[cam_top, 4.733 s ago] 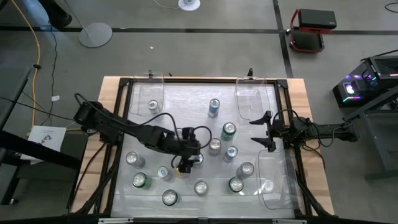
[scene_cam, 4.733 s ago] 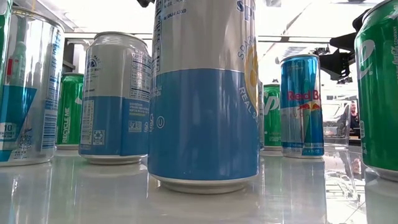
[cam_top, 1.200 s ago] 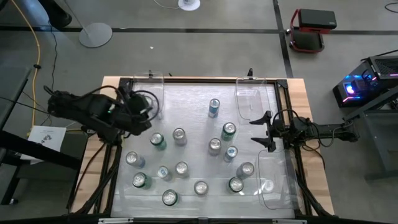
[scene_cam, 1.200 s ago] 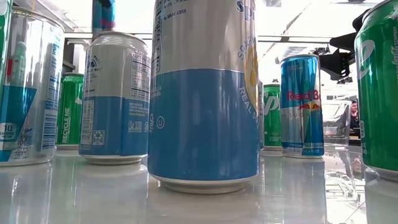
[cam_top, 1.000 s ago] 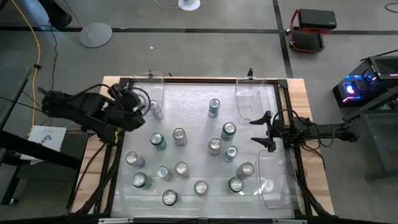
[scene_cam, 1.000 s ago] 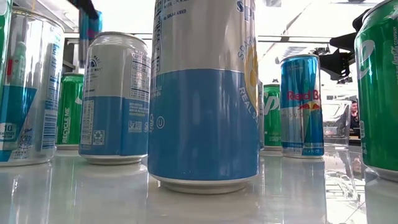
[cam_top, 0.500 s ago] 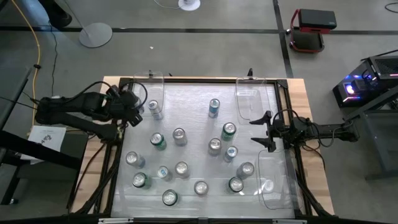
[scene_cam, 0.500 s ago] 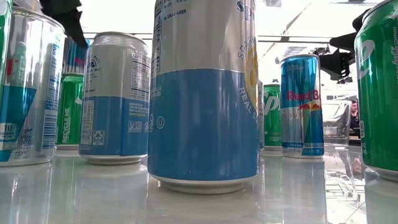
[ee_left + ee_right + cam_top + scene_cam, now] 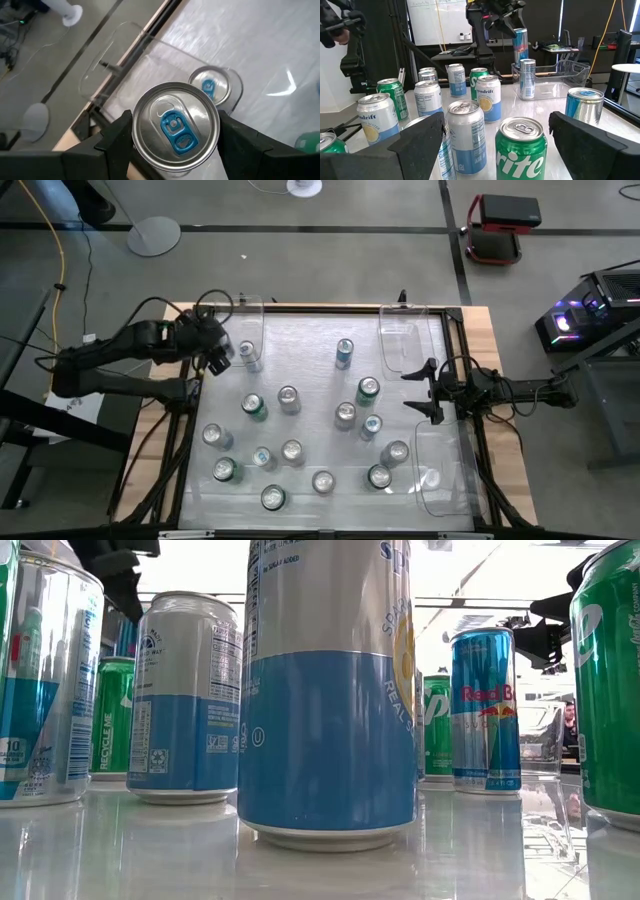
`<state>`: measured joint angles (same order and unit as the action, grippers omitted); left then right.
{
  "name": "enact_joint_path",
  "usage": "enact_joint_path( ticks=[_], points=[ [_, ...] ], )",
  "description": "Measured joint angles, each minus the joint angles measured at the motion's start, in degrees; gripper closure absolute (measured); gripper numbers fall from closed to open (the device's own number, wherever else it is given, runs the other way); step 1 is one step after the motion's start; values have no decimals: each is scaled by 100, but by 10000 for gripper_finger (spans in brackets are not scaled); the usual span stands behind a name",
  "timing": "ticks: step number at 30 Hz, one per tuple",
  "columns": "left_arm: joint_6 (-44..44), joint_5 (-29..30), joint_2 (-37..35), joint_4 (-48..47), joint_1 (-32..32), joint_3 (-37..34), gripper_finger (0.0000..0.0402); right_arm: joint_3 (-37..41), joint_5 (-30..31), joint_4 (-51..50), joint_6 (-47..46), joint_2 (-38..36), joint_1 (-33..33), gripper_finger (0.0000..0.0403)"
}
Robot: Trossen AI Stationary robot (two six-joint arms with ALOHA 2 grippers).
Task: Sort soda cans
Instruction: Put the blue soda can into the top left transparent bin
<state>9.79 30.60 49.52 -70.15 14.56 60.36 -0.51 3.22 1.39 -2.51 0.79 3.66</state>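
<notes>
While the left gripper [image 9: 218, 350] hangs over the far-left corner of the table [image 9: 486, 330], we see its two fingers [image 9: 116, 137] clamped on either side of a slim can [image 9: 175, 126] with a silver top and a blue tab. In the right wrist view this held can [image 9: 520, 44] sits above a clear bin [image 9: 559, 75], with another slim can [image 9: 527, 78] standing upright in that bin below it. From above, that standing can [image 9: 247, 354] is in the far-left bin [image 9: 242, 310], just right of the gripper.

The right gripper [image 9: 424, 392] waits at the right edge of the table, between the far-right bin [image 9: 400, 320] and the near-right bin [image 9: 440, 495]; its fingers are spread wide and hold nothing.

We count the remaining soda cans [image 9: 291, 450] standing upright and loose on the table's centre and near half, apart from one another. No can stands in the near-right bin. In the low view a large silver-and-blue can [image 9: 330, 690] stands nearest the camera.
</notes>
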Motion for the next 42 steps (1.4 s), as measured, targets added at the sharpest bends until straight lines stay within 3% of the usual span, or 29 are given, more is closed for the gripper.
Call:
enact_joint_path(
  ticks=[7, 21, 30, 42],
  points=[
    [-655, -677, -17, 476, 611, -163, 173, 1, 0, 0, -1, 0, 0, 53],
    [-1201, -1236, -88, 1472, 1534, -1640, 172, 0, 0, -1, -2, -1, -1, 53],
    [-1351, -1742, -101, 1584, 1818, -1650, 171, 0, 0, -2, -2, 0, -2, 53],
    [-1415, -1963, -90, 1604, 1924, -1650, 153, 0, 0, -2, 0, -1, -2, 53]
  ],
)
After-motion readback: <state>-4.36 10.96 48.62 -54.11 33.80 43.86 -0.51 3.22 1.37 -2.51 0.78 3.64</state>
